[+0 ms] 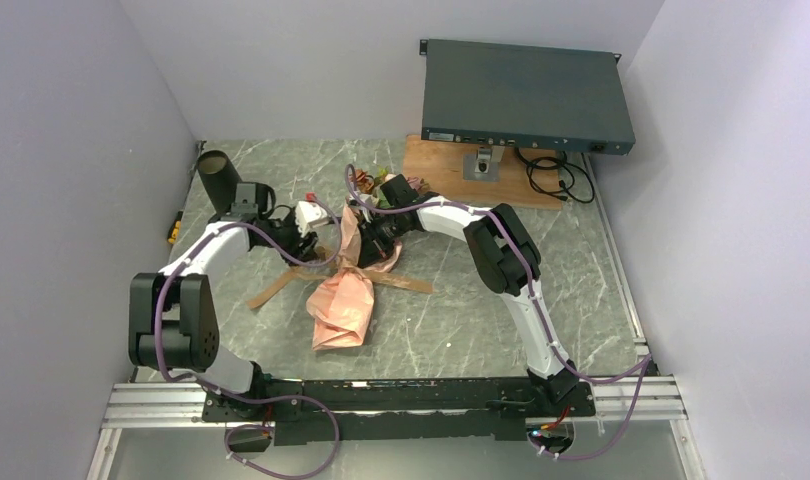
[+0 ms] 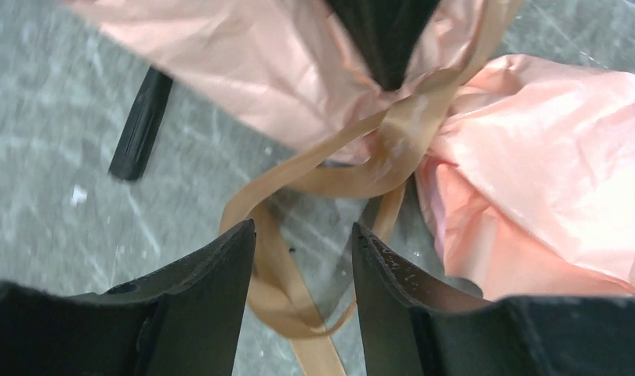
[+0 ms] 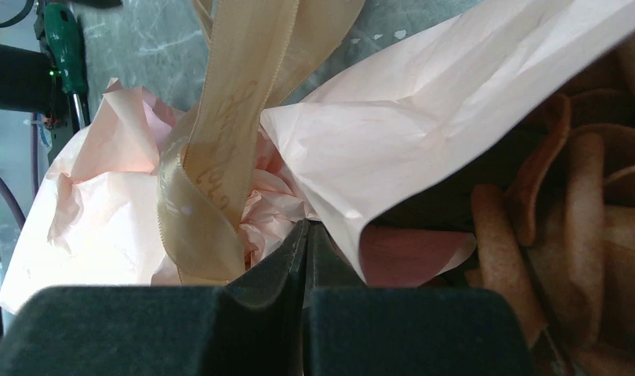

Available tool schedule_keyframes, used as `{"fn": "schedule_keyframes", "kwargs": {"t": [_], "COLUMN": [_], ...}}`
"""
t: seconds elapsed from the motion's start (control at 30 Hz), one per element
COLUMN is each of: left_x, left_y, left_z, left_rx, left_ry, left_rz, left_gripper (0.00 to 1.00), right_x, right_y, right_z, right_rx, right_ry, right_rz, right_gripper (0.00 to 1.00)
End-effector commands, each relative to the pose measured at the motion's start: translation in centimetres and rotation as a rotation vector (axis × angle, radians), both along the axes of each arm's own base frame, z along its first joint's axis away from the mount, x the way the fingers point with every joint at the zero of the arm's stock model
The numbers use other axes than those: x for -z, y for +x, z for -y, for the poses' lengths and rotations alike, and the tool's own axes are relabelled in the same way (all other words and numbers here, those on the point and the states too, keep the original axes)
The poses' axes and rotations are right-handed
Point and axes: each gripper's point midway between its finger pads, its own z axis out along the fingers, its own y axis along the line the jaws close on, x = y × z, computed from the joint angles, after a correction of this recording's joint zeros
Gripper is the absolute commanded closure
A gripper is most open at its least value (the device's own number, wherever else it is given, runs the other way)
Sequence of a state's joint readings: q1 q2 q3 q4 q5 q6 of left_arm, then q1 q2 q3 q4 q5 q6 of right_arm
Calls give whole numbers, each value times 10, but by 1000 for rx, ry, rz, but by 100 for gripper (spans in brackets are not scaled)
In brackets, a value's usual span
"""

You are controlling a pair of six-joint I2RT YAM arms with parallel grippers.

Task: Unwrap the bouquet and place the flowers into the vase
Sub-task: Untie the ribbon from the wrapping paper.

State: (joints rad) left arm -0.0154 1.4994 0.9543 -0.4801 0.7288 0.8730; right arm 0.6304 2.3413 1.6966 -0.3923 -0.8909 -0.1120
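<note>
Beside the bouquet [image 1: 356, 270], left hand [image 2: 302, 231] gapes around the ribbon [image 2: 271, 274], right hand [image 3: 306, 235] shut; tugging could tighten the knot [image 2: 397, 145].

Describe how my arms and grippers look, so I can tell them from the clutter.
The left arm and right arm each have white link shells, bulky black joint housings and a purple cable along them. The left gripper and right gripper have matte black, tapered fingers; the left's show pale scuffs.
</note>
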Motion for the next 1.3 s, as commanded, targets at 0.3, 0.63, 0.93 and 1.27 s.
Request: {"fn": "schedule_keyframes", "kwargs": {"t": [0.3, 0.63, 0.93, 1.27], "left_x": [25, 19, -8, -41], "left_y": [15, 31, 19, -45], "left_z": [57, 17, -61, -122], "left_rx": [326, 50, -432, -824], "left_ry": [121, 121, -9, -60], "left_rz": [145, 112, -58, -116], "left_gripper": [46, 96, 100, 100], "right_x": [92, 93, 93, 94], "right_y": [-7, -9, -9, -10], "right_z": [61, 65, 67, 69], "right_rx": [87, 80, 81, 82], "right_ry": [-350, -356, -361, -358], "right_rz": [-48, -44, -41, -44], "right_gripper": [100, 100, 100, 100]}}
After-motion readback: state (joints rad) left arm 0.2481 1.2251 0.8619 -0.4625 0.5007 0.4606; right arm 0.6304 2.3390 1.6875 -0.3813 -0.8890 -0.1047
